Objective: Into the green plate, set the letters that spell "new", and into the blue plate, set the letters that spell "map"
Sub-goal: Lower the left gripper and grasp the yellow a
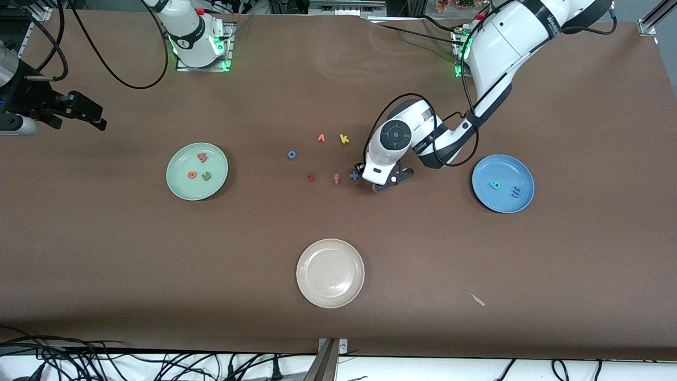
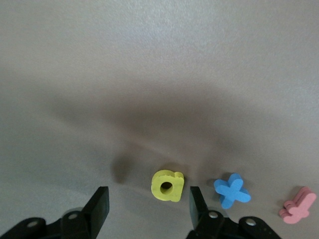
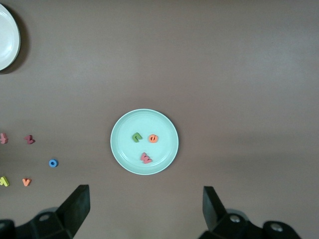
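Observation:
The green plate (image 1: 180, 186) (image 3: 121, 148) lies toward the right arm's end and holds the coral w (image 1: 202, 157), orange e (image 1: 192, 174) and green n (image 1: 206, 177). The blue plate (image 1: 502, 166) toward the left arm's end holds the teal p (image 1: 495, 185) and blue m (image 1: 515, 192). My left gripper (image 1: 376, 186) (image 2: 148, 196) is down at the table, open, with the yellow a (image 2: 167, 185) lying between its fingers and touching neither. In the front view the yellow a is hidden under the hand. My right gripper (image 1: 98, 120) (image 3: 147, 199) waits open high above the table, past the green plate.
Loose pieces lie mid-table: a blue plus (image 1: 354, 176) (image 2: 232, 189) and a pink f (image 1: 337, 179) (image 2: 298, 205) beside the left gripper, a dark red z (image 1: 311, 177), a blue o (image 1: 291, 154), a yellow k (image 1: 344, 138), an orange piece (image 1: 321, 138). A cream plate (image 1: 330, 304) lies nearer the camera.

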Action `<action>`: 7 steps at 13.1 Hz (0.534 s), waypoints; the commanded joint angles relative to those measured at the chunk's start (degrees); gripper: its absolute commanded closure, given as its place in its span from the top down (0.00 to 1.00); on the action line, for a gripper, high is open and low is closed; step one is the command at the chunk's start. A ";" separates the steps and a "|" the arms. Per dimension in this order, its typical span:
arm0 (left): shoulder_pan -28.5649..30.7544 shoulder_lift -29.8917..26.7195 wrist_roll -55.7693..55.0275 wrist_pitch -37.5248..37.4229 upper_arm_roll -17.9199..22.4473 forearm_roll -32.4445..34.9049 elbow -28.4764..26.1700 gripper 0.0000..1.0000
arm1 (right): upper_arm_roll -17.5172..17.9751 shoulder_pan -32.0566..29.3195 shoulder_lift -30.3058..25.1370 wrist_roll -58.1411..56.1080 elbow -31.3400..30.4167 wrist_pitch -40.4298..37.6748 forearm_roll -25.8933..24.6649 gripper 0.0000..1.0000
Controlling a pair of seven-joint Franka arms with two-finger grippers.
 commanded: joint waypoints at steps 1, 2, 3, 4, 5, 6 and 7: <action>-0.53 0.33 1.37 0.34 0.20 1.03 0.16 0.67 | 0.46 -0.39 0.81 -0.73 1.80 -1.01 -0.51 1.00; -0.53 0.42 1.71 0.34 0.12 1.03 0.16 0.62 | 0.46 -0.39 0.81 -0.73 1.80 -1.01 -0.51 1.00; -0.53 0.51 2.41 0.34 0.20 1.03 0.16 0.57 | 0.46 -0.39 0.81 -0.73 1.80 -1.01 -0.51 1.00; -0.53 0.68 2.68 0.34 0.20 1.03 0.16 0.52 | 0.46 -0.39 0.81 -0.73 1.80 -1.01 -0.51 1.00; -0.53 0.77 2.95 0.34 0.20 1.03 0.16 0.52 | 0.46 -0.39 0.81 -0.73 1.80 -1.01 -0.51 1.00; -0.53 0.77 2.95 0.34 0.20 1.03 0.16 0.50 | 0.38 -0.39 0.81 -0.73 1.80 -1.01 -0.51 1.00; -0.53 0.77 2.95 0.26 0.20 0.94 0.16 0.45 | 0.46 -0.39 0.81 -0.73 1.80 -1.01 -0.51 1.00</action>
